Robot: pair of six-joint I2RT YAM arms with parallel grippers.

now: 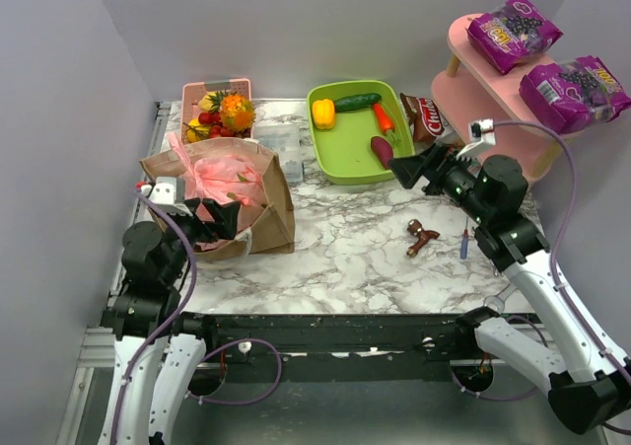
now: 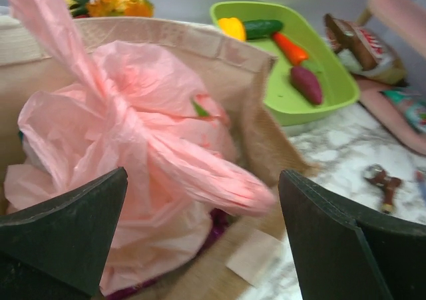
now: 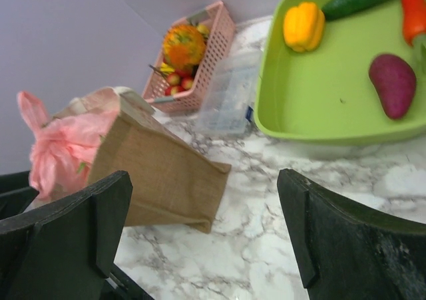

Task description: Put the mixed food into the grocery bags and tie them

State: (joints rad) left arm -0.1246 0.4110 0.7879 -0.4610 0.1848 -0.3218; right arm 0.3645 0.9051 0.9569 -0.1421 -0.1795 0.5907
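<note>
The left gripper (image 2: 203, 180), spread wide, should close squarely on the pink plastic bag's (image 2: 153, 94) twisted handle (image 2: 200, 173); right gripper (image 3: 203, 180) spread too.

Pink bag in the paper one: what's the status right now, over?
Left end effector open, at pink plastic bag inside brown paper bag. Right end effector open, near green tray. Vegetables still in tray. No obstruction seen.

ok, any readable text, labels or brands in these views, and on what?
Nothing reads in full.
Far purple packet and near purple packet on the pink shelf: yellow logo, too blurred to read.
Brown-and-red packet beside the green tray: white lettering, seems to start "Ch", rest unreadable.
</note>
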